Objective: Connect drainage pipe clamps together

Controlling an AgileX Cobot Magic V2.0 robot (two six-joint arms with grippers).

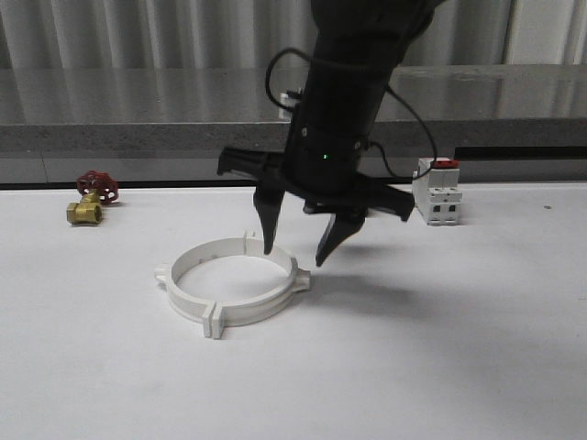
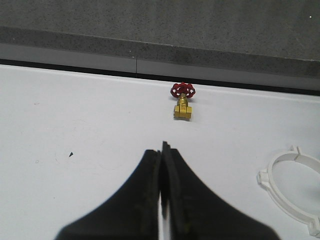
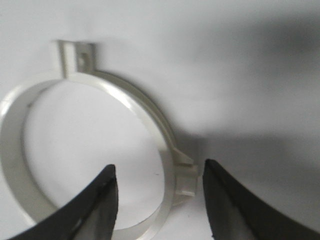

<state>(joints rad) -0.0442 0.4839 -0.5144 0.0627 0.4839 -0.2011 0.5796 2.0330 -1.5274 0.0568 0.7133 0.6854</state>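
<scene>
The two drainage pipe clamps (image 1: 240, 313) lie flat on the white table as one wide ring, with their end tabs meeting at the near and far sides. My right gripper (image 1: 294, 257) hangs open just above the ring's right side, one finger inside the ring and the other outside it. In the right wrist view the gripper (image 3: 159, 166) straddles the band (image 3: 142, 105) and a small outer lug (image 3: 184, 175) without touching them. My left gripper (image 2: 162, 150) is shut with nothing in it, over bare table left of the ring (image 2: 287, 156).
A brass valve with a red handwheel (image 1: 92, 197) (image 2: 182, 102) stands at the back left. At the back right, near the grey ledge (image 1: 138, 137), is a white breaker block with a red switch (image 1: 437, 192). Bare table spreads in front of and right of the ring.
</scene>
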